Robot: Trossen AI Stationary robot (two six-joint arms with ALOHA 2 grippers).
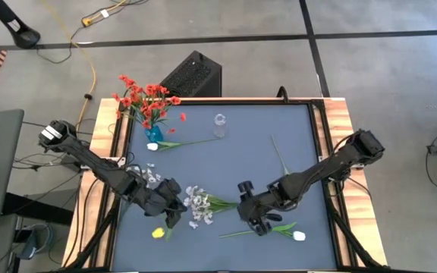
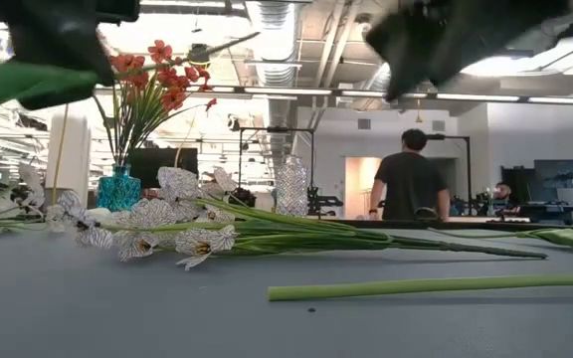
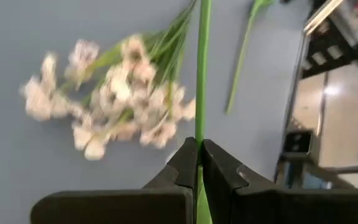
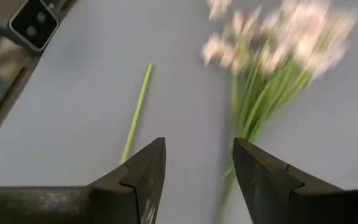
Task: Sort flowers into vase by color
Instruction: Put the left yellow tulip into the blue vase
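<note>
My left gripper is shut on the green stem of a yellow tulip, whose bud shows near the table's near edge. A spray of small white blossoms lies on its side between the two grippers. My right gripper hovers open over the stem of a white tulip that lies flat on the table. The blue vase at the far left holds red blossoms. A clear glass vase stands upright to its right. Another white tulip lies beside the blue vase. My left gripper pinches the yellow tulip's green stem between its two fingertips. The stem runs out ahead of the fingers, along them, above the table and past the white spray. In the low view a green part hangs in the air by the gripper.
A loose green stem lies on the right half of the table. A black box stands just beyond the far edge. A person stands in the room behind. The white spray lies near the table's middle.
</note>
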